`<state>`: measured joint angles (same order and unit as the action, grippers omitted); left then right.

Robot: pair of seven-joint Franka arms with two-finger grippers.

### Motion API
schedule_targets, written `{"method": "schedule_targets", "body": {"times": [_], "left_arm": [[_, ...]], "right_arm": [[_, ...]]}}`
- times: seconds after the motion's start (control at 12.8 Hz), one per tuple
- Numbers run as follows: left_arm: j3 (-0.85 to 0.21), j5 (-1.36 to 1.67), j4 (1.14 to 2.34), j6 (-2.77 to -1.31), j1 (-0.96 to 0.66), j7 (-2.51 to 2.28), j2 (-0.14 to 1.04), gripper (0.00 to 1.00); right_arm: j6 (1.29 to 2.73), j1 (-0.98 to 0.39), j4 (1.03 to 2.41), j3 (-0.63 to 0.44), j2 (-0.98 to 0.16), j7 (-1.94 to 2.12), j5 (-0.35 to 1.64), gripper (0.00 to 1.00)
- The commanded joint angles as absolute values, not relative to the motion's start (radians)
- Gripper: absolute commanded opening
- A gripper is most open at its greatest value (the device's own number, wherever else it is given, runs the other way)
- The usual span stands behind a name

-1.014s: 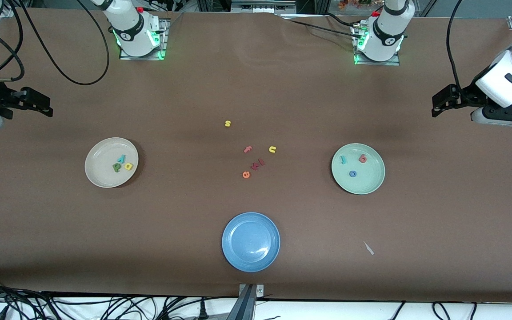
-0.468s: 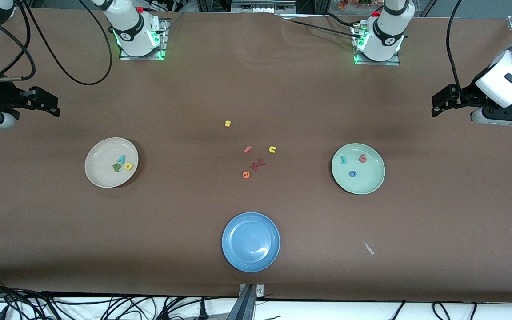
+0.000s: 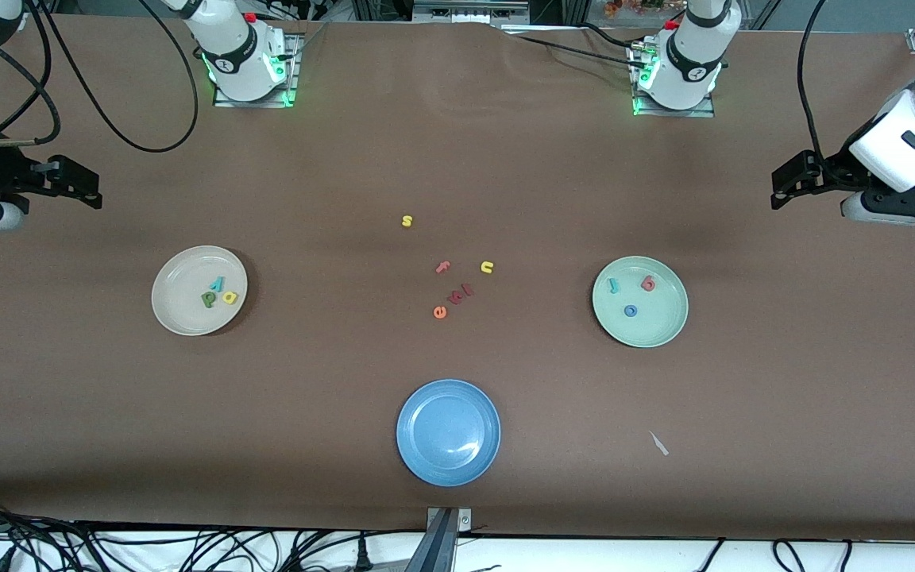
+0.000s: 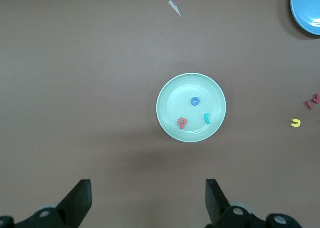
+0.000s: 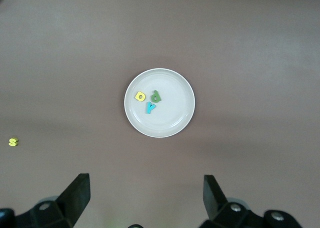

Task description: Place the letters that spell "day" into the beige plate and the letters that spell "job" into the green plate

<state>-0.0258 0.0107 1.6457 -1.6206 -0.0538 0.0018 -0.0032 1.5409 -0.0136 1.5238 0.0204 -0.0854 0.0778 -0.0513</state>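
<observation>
The beige plate [image 3: 179,306] lies toward the right arm's end of the table. In it are the yellow d [image 3: 229,298], green a [image 3: 208,299] and teal y [image 3: 218,284]. The green plate [image 3: 660,326] lies toward the left arm's end and holds the teal j [image 3: 614,285], salmon b [image 3: 648,283] and blue o [image 3: 631,311]. My right gripper [image 3: 90,191] hangs open and empty over bare table near its end. My left gripper [image 3: 779,189] hangs the same way at its own end. The right wrist view shows the beige plate [image 5: 172,120] past the open right gripper [image 5: 146,193]. The left wrist view shows the green plate [image 4: 172,95] past the open left gripper [image 4: 148,198].
A blue plate [image 3: 426,413] with nothing in it sits near the front camera at mid-table. Loose letters lie between the two plates: yellow s [image 3: 407,221], salmon f [image 3: 442,267], yellow u [image 3: 487,267], orange e [image 3: 440,312], dark red pieces [image 3: 461,294]. A white scrap [image 3: 658,443] lies nearer the camera than the green plate.
My right gripper has shifted slightly over its end of the table. The left arm, plates and letters have not moved.
</observation>
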Motion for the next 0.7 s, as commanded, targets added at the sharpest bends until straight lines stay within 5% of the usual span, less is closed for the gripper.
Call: {"method": "schedule_targets", "body": {"times": [0.0, 0.62], "left_arm": [[-0.028, -0.005, 1.618, -1.611, -0.057, 0.005, 0.008, 1.00], [-0.028, -0.005, 1.618, -1.611, -0.058, 0.005, 0.008, 1.00]], "right_arm": [[1.525, -0.012, 1.517, 0.020, -0.080, 0.080, -0.058, 1.00], [1.511, -0.011, 1.516, 0.020, -0.080, -0.026, -0.052, 1.00]]}}
